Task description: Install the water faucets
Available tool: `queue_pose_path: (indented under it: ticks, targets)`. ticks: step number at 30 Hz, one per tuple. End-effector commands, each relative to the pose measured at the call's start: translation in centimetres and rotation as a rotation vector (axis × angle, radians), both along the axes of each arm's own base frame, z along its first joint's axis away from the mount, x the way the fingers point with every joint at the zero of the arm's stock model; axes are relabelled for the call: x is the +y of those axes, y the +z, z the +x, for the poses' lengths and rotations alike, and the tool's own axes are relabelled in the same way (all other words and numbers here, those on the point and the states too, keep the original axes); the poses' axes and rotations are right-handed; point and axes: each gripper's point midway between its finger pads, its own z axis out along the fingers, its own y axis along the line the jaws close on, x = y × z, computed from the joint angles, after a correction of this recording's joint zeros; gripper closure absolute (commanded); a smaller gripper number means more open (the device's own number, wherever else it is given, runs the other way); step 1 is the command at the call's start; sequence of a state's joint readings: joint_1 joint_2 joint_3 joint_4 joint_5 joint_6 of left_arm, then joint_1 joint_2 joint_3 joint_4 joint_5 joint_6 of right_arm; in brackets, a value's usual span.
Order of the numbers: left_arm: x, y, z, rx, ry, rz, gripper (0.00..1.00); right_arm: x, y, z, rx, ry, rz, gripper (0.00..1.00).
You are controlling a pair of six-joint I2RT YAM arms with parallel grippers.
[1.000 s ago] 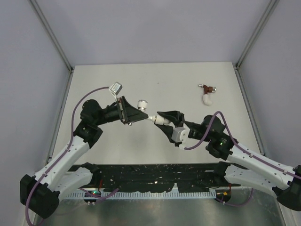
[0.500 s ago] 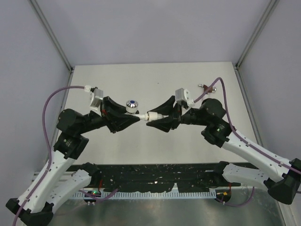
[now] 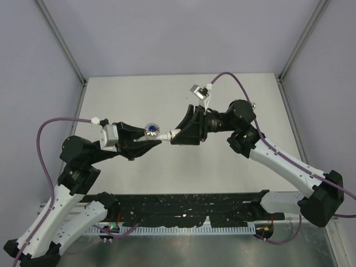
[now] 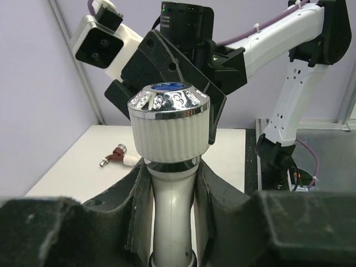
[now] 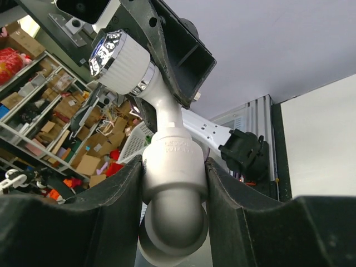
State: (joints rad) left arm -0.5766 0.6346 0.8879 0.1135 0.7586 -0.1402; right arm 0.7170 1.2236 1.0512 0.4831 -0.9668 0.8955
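Observation:
The white faucet [image 3: 151, 130], with a silvery blue-dotted knob, is held in the air over the table's middle. My left gripper [image 3: 158, 137] is shut on its stem, seen close in the left wrist view [image 4: 169, 189]. The faucet's end meets a plain white elbow fitting [image 3: 174, 133], and my right gripper [image 3: 179, 135] is shut on that elbow [image 5: 173, 183]. The knob [image 5: 121, 55] shows above the elbow in the right wrist view. The dark red faucet [image 4: 113, 157] lies on the table with a white fitting on its end. In the top view my right arm hides it.
The grey table [image 3: 133, 94] is walled by pale panels with metal posts [image 3: 61, 44]. A black rail [image 3: 178, 203] runs along the near edge between the arm bases. Purple cables [image 3: 55, 125] loop off both wrists.
Both wrists have rolled over while keeping their grip. The joined faucet and elbow have shifted slightly left. My right arm has swung farther back and now covers the red faucet from above.

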Motion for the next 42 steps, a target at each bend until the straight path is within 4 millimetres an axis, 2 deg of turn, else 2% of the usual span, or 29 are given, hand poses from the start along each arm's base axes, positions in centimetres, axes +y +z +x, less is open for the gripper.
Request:
queue_pose_path:
  ticks: [1, 2, 4, 5, 6, 8, 9, 10, 11, 14, 15, 16, 17, 18, 19, 22, 24, 31, 35, 42]
  targets:
    - [0.6, 3.8, -5.2, -0.204, -0.156, -0.061, 1.0, 0.3, 0.8, 5.0, 0.117, -0.22, 0.014, 0.86]
    - [0.7, 3.7, -4.8, -0.187, -0.133, -0.07, 1.0, 0.1, 0.9, 4.9, 0.112, -0.236, 0.005, 0.83]
    - [0.8, 3.1, -3.5, -0.129, -0.074, -0.089, 1.0, -0.5, 1.0, 5.4, 0.057, -0.283, -0.012, 0.7]
    - [0.8, 2.8, -2.9, -0.096, -0.045, -0.099, 1.0, -0.8, 1.2, 5.7, -0.008, -0.313, -0.017, 0.6]
    - [0.8, 2.6, -2.4, -0.06, -0.029, -0.106, 1.0, -1.2, 1.2, 5.8, -0.036, -0.334, -0.035, 0.57]
    - [0.8, 2.1, -1.7, 0.01, -0.002, -0.123, 1.0, -2.3, 1.5, 6.1, -0.134, -0.401, -0.052, 0.44]
    - [0.8, 1.9, -1.1, 0.054, 0.02, -0.133, 1.0, -2.7, 1.3, 6.8, -0.205, -0.446, -0.066, 0.43]
    - [0.9, 1.7, -0.6, 0.094, 0.037, -0.14, 1.0, -3.3, 2.0, 6.4, -0.254, -0.471, -0.051, 0.38]
    - [0.8, 1.3, -0.2, 0.145, 0.051, -0.144, 1.0, -3.7, 1.6, 7.1, -0.324, -0.516, -0.063, 0.36]
    - [0.8, 0.6, 0.7, 0.264, 0.079, -0.168, 1.0, -5.7, 2.6, 7.2, -0.523, -0.614, -0.046, 0.29]
    - [0.9, 0.3, 1.1, 0.3, 0.09, -0.177, 1.0, -6.2, 2.9, 6.7, -0.572, -0.623, -0.031, 0.28]
    - [0.8, 0.1, 1.4, 0.346, 0.096, -0.186, 1.0, -6.3, 2.0, 6.7, -0.646, -0.623, -0.045, 0.26]
    - [0.9, 0.0, 1.7, 0.39, 0.103, -0.197, 1.0, -6.9, 2.9, 6.1, -0.698, -0.636, -0.015, 0.24]
    - [0.9, -0.2, 1.9, 0.423, 0.103, -0.198, 1.0, -7.1, 2.4, 6.2, -0.736, -0.646, -0.019, 0.21]
    - [0.8, -0.4, 2.1, 0.457, 0.101, -0.206, 1.0, -7.4, 2.8, 5.8, -0.781, -0.652, -0.004, 0.2]
    - [0.7, -1.1, 3.0, 0.593, 0.095, -0.219, 1.0, -7.3, 1.4, 4.7, -0.93, -0.59, 0.0, 0.18]
    - [0.6, -1.7, 3.8, 0.696, 0.079, -0.231, 1.0, -7.4, 1.4, 3.9, -1.026, -0.577, 0.049, 0.18]
    - [-0.1, -2.5, 4.9, 0.906, -0.091, -0.304, 1.0, -7.3, -0.1, 1.3, -1.299, -0.48, 0.135, 0.14]
    - [-0.4, -2.4, 4.7, 0.931, -0.123, -0.294, 1.0, -6.7, -1.6, 1.3, -1.407, -0.467, 0.131, 0.13]
    - [-0.7, -1.7, 4.0, 0.967, -0.178, -0.259, 1.0, -5.3, -2.6, 1.6, -1.533, -0.494, 0.097, 0.13]
